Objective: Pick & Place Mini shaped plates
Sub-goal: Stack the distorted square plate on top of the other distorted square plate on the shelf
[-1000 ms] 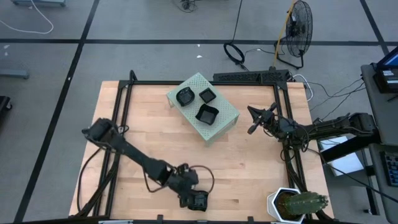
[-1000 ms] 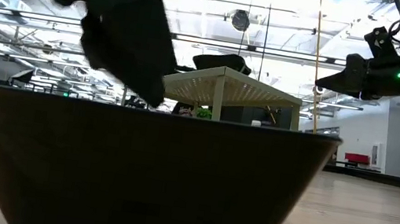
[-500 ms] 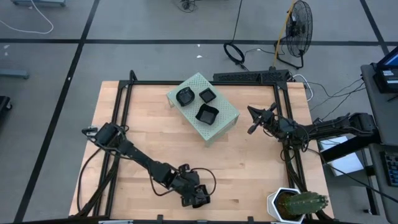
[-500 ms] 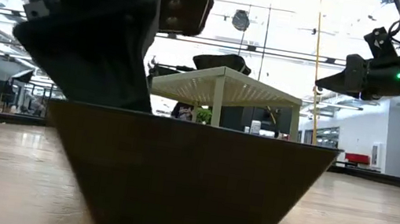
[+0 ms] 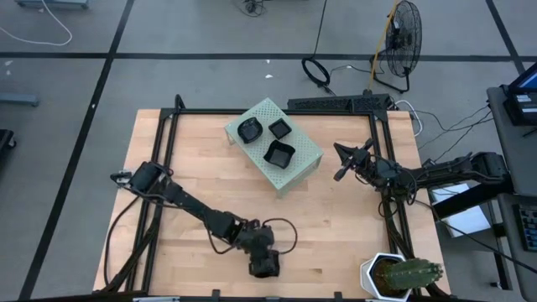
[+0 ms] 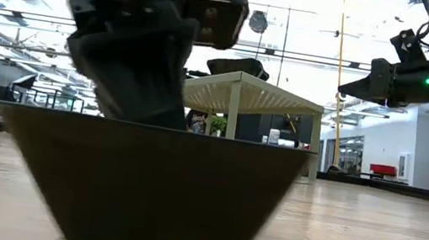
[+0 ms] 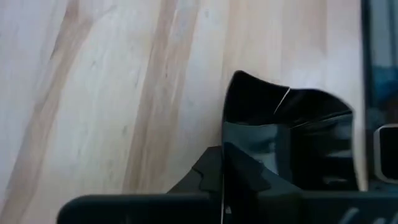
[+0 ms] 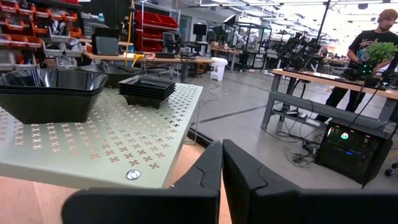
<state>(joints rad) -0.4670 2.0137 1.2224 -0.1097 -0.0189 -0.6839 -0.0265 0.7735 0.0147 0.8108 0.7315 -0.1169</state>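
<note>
One mini shaped plate (image 5: 265, 268), a glossy black dish with flared walls, sits by its base on the wooden table near the front edge. It fills the lower middle-left part of the low view (image 6: 145, 186). My left gripper (image 5: 263, 257) stands over it, shut on its rim (image 7: 222, 177). Three more stacks of black plates (image 5: 279, 153) rest on the pale green perforated box (image 5: 304, 156) at the table's back. My right gripper (image 5: 340, 168) hangs shut in the air to the right of the box (image 8: 124, 143) and holds nothing. My left gripper pinches the plate's rim (image 7: 227, 140) at one side wall between its two fingers. The fingers (image 6: 138, 91) come from above, pointing down. The plate stands upright with its base on the table.
A white pot with a cactus (image 5: 401, 275) stands at the table's front right corner. Black frame rails (image 5: 164, 143) run along the table's left, back and right sides. Bare wood lies between the box and the held plate.
My left gripper has come down to the plate and closed on the rim. The plate has slid a little away from the near edge, then sideways along the table, staying upright on its base.
</note>
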